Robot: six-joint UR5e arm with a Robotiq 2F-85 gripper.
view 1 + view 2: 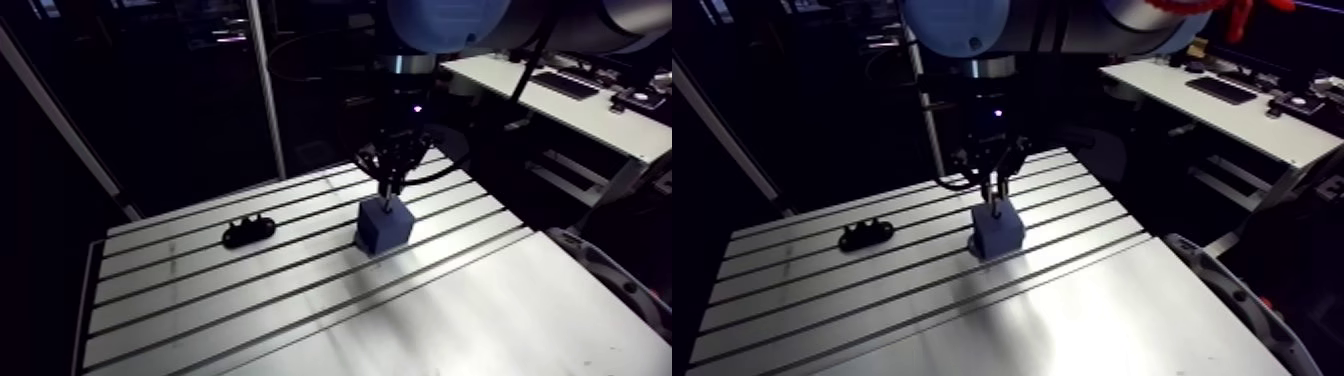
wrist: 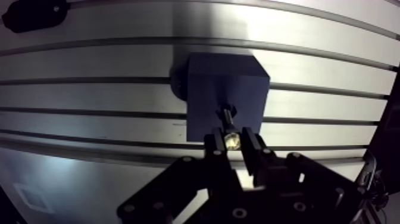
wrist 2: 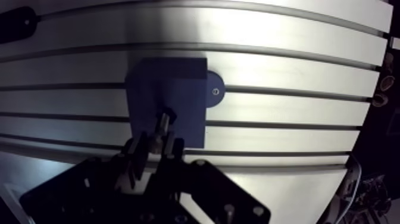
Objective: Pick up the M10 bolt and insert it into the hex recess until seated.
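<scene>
Slotted worktop lit up in a dark room

The silver aluminium worktop [image 1: 250,300], ruled with long dark parallel slots, catches a bright glare across its near half in the arm view and shows broad pale bands of light in the wrist view. Around it the room is mostly black. A pale upright post [image 1: 265,90] rises behind the far edge, a slanted pale bar [image 1: 60,120] runs along one side, and a long white desk [image 1: 570,112] carrying a dark keyboard [image 1: 565,83] stands well apart beyond the other.
</scene>
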